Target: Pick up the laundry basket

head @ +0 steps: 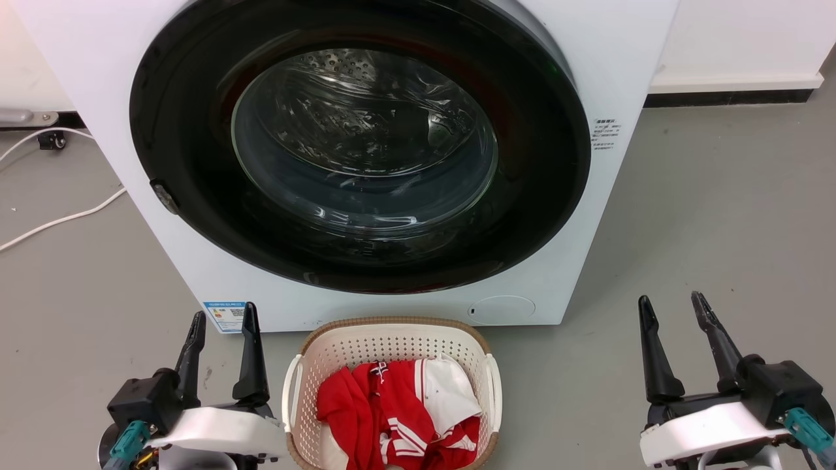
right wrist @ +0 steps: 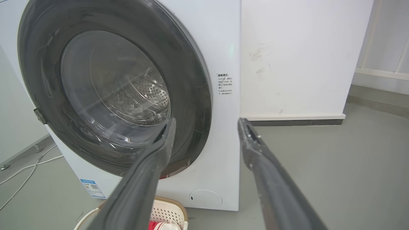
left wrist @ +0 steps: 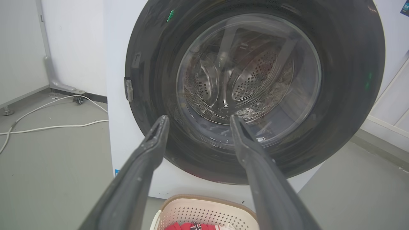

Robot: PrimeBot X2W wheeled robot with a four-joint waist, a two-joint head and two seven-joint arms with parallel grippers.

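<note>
The laundry basket (head: 385, 343) is cream-white perforated plastic with a brown woven-look rim and white side handles. It stands on the floor at the bottom middle of the head view, just in front of the washing machine, holding red and white clothes (head: 401, 408). My left gripper (head: 223, 317) is open to the basket's left, apart from it. My right gripper (head: 673, 301) is open further off to the basket's right. Both hold nothing. The basket's far rim (left wrist: 207, 198) peeks in at the bottom of the left wrist view, and a corner of the basket (right wrist: 167, 209) in the right wrist view.
A white front-loading washing machine (head: 104, 85) with a shut dark round door (head: 366, 150) stands right behind the basket. White cables (head: 59, 219) lie on the grey floor at the left. A white wall with a dark skirting (head: 731, 98) runs behind at the right.
</note>
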